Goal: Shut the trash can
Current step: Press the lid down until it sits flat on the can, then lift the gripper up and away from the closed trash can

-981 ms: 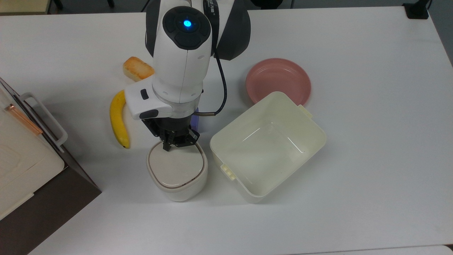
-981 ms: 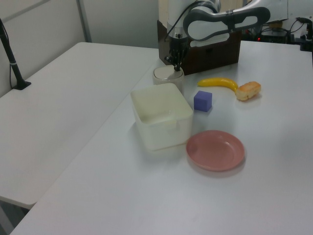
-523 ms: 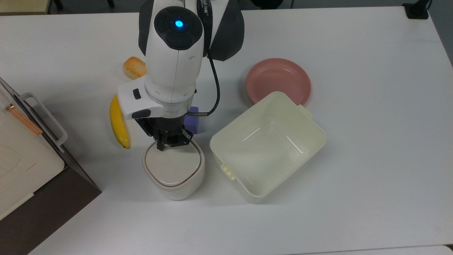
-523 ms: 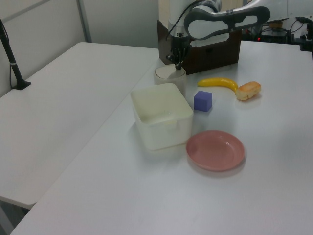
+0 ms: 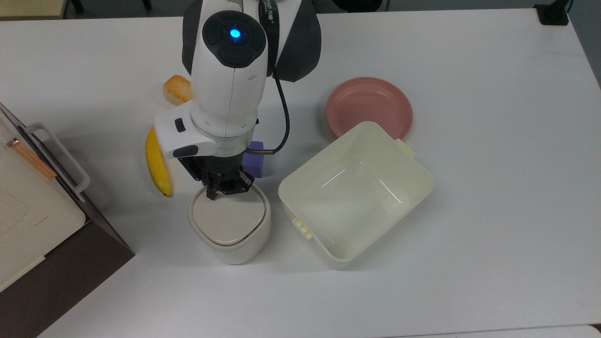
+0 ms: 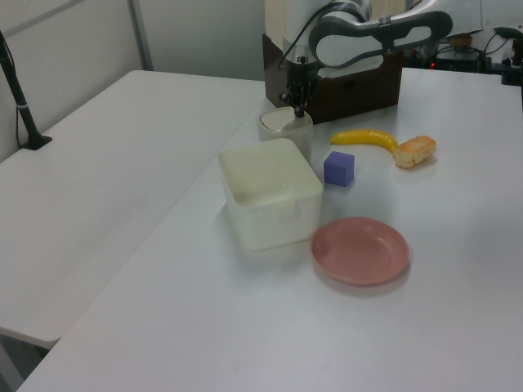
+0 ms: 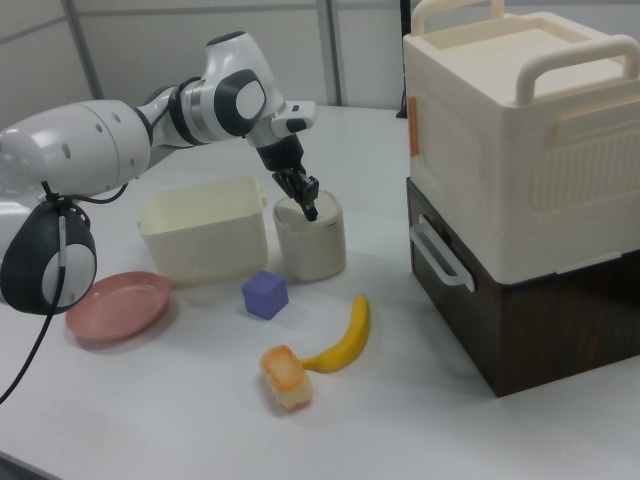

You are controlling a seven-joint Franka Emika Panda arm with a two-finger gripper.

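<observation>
1. Hand [image 5: 220, 188] pointed down at the rear edge of the trash can [image 5: 230, 225], fingers drawn close together with nothing between them; contact with the lid [image 5: 229, 218] impossible to judge.
2. Trash can stood on the white worktop [image 5: 469, 188], directly under the hand, lid lying flat, just beside the cream tub [image 5: 355, 195] and near the banana [image 5: 157, 162].
3. Purple block [image 5: 256, 162] partly hidden behind the arm in the top view, likewise part of the bread piece [image 5: 176, 90].
</observation>
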